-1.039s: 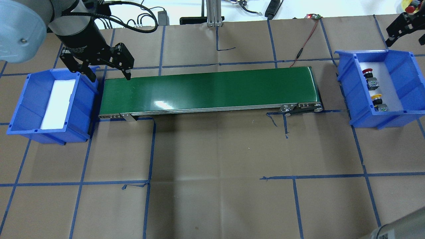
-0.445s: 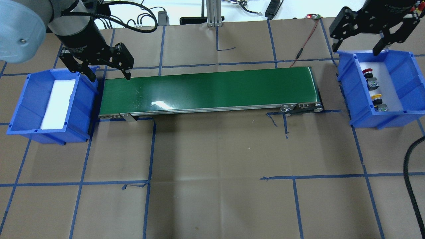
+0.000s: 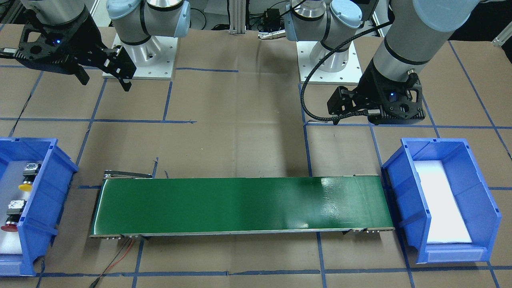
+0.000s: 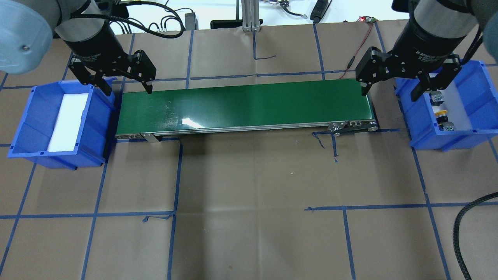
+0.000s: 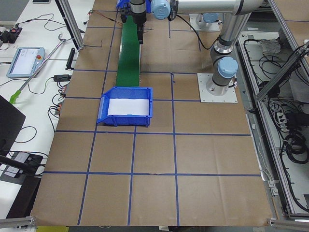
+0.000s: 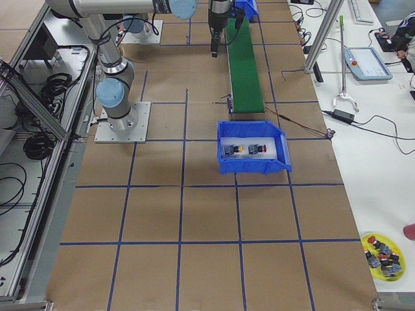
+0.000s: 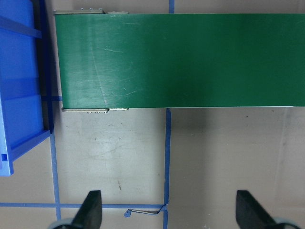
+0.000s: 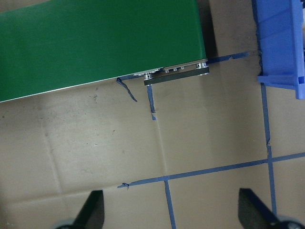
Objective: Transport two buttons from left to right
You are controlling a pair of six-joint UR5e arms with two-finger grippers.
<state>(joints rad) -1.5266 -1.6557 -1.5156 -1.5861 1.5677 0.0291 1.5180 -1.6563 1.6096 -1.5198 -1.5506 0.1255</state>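
The yellow-capped button (image 4: 441,114) and the red-capped button (image 3: 9,227) lie in the blue right bin (image 4: 472,83). In the overhead view my right gripper hides the red cap and only its grey base (image 4: 437,97) shows. Both buttons also show in the right side view, yellow (image 6: 232,149) and red (image 6: 256,149). My right gripper (image 4: 389,95) is open and empty, high over the bare table in front of the green conveyor belt's right end. My left gripper (image 4: 128,91) is open and empty high over the bare table in front of the belt's left end.
The left bin holds only a white foam liner (image 4: 68,120). A red wire (image 4: 358,48) runs from the conveyor's far right corner to the back edge. A black cable (image 4: 461,237) loops in at the front right. Blue tape lines grid the brown table cover.
My right gripper has swung in from the far right back corner, leftward and toward the conveyor's right end, staying open. My left gripper has not moved.
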